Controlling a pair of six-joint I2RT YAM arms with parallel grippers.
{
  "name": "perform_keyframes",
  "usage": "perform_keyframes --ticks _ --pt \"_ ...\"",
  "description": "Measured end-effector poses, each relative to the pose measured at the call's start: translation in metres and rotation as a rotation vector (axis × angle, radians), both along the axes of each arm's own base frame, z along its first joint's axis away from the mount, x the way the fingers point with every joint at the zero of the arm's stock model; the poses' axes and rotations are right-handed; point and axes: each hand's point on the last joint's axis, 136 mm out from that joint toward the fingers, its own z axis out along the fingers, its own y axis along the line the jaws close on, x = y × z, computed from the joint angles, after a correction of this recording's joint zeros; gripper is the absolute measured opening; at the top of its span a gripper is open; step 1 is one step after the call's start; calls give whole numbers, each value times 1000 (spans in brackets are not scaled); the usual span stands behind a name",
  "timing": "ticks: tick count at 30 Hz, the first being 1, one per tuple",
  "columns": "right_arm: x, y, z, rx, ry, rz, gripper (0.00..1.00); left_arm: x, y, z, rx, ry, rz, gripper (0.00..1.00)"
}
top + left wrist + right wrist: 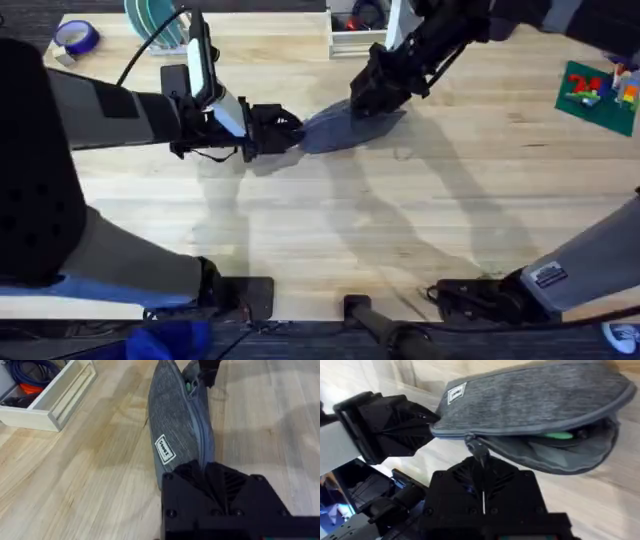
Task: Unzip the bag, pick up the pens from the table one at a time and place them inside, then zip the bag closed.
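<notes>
The bag point(535, 395) is matt grey woven cloth; the table point(75, 485) is smooth pale grained wood; each tool point(482, 460) is matt black plastic.

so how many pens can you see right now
1: a green pen lying inside the open bag, seen through the zipper gap. More may be hidden deeper in the bag or behind the arms.

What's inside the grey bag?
Through the open zipper of the bag a green pen shows, lying inside. The fabric covers the rest of the inside, so I can't tell whether more pens are in there.
</notes>
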Motion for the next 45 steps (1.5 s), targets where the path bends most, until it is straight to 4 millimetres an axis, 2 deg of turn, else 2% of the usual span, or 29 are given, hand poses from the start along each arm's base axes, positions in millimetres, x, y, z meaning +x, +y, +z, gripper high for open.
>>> perform_keyframes --ticks 18,45 --pt "7 -23 -4 -42 6 -41 33 0 0 0 0 0 0 41" --pt "23 -75 -7 -85 22 -153 33 0 0 0 0 0 0 41"
